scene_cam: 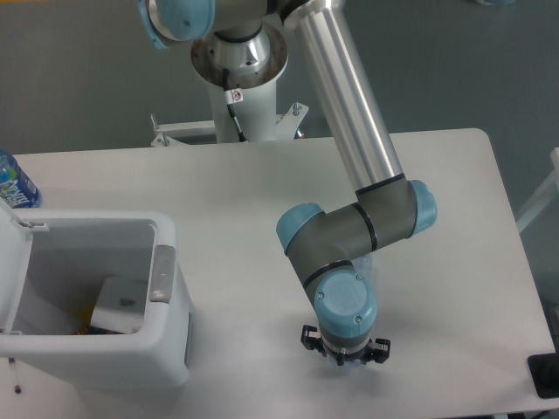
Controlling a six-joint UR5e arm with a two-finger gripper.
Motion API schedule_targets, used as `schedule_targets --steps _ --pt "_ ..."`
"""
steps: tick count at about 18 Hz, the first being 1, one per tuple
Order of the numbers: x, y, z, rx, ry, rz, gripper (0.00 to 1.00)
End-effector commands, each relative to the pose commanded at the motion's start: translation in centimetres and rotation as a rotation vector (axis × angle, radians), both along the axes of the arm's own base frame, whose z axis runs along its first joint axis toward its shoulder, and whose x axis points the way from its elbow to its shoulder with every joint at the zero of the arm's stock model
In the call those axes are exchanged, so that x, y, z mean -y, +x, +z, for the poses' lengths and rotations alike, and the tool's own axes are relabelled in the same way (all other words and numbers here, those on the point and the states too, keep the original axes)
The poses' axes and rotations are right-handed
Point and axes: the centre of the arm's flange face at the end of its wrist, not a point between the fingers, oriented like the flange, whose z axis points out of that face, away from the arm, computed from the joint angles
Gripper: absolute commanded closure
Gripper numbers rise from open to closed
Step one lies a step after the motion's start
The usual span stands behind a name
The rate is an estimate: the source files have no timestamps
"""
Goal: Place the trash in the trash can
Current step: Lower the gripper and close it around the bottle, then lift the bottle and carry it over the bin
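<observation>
One piece of trash, the flattened white carton [120, 305], already lies inside the trash can [170, 349] at the lower left of the frame, against the bin's right inner wall, with something yellow showing just beside its lower edge. The can stands with its hinged lid [10, 262] swung back to the left, so its mouth faces straight up, ready to take a drop from above.

The gripper [346, 356] sits at the lower centre of the frame, pointing straight down at the table [244, 192]. The wrist's blue cap hides the fingers almost entirely, so whether they are spread or closed around anything cannot be told. A faint pale, clear patch shows just under the gripper; this may be the crushed plastic bottle [354, 361], but too little of it is visible to be sure, or to say whether it is off the table.

The arm is folded tightly, elbow above wrist, probably to keep the tool vertical for a top-down grasp.

An upright blue-labelled bottle [12, 182] stands at the far left edge, behind the can, well apart from the gripper.
</observation>
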Motion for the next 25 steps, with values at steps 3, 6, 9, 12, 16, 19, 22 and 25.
schedule_targets --steps 3,6,9,12,16,19,22,25 --pt "0.0 0.0 0.3 -0.001 0.005 0.000 0.37" --pt "0.1 0.1 1.1 -0.004 0.013 -0.003 0.42" --pt "0.2 0.2 1.7 -0.007 0.019 -0.005 0.45" --pt "0.6 -0.1 2.5 -0.014 0.027 -0.002 0.46" --pt "1.0 -0.7 4.2 0.028 0.104 0.014 0.46" --pt "1.6 -1.5 5.3 0.060 0.165 0.031 0.46" --pt "2.2 -2.0 7.1 0.093 0.240 0.041 0.46" --pt "2.9 -2.5 8.9 0.119 0.305 0.053 0.46"
